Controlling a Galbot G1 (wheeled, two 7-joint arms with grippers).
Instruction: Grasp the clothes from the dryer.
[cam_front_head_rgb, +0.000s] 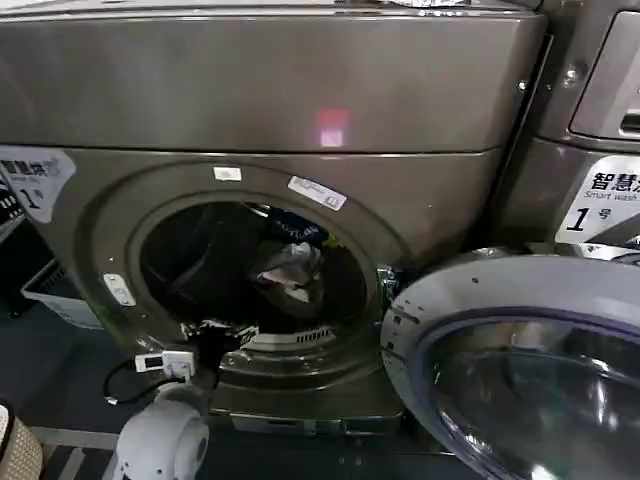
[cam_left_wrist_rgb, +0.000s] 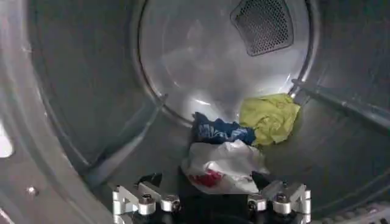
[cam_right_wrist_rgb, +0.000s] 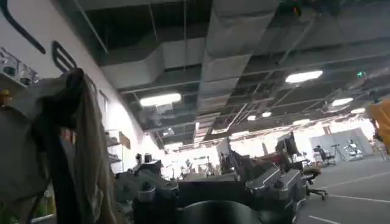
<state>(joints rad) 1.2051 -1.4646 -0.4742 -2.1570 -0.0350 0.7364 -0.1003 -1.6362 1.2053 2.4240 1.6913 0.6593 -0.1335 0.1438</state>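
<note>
The dryer (cam_front_head_rgb: 250, 190) drum holds the clothes (cam_left_wrist_rgb: 234, 143); the open left hand (cam_left_wrist_rgb: 210, 198) hovers near.

The inside of the dryer (cam_left_wrist_rgb: 79, 85) drum is seen, its curved grey metal wall ringed around a round back plate. A dark perforated vent (cam_left_wrist_rgb: 263, 24) is set into the upper part of that plate. The clothes (cam_left_wrist_rgb: 237, 143) are heaped on the drum floor near the back: a yellow-green garment (cam_left_wrist_rgb: 271, 117) is bunched against the rim of the back plate, a dark navy printed piece (cam_left_wrist_rgb: 220, 131) is pressed just beside it, and a white piece with red marks (cam_left_wrist_rgb: 220, 164) is laid nearest the camera, touching the navy one. The left gripper (cam_left_wrist_rgb: 210, 198) is held apart from the heap, its jaws spread wide, with the white garment framed between the fingertips (cam_left_wrist_rgb: 145, 199).
</note>
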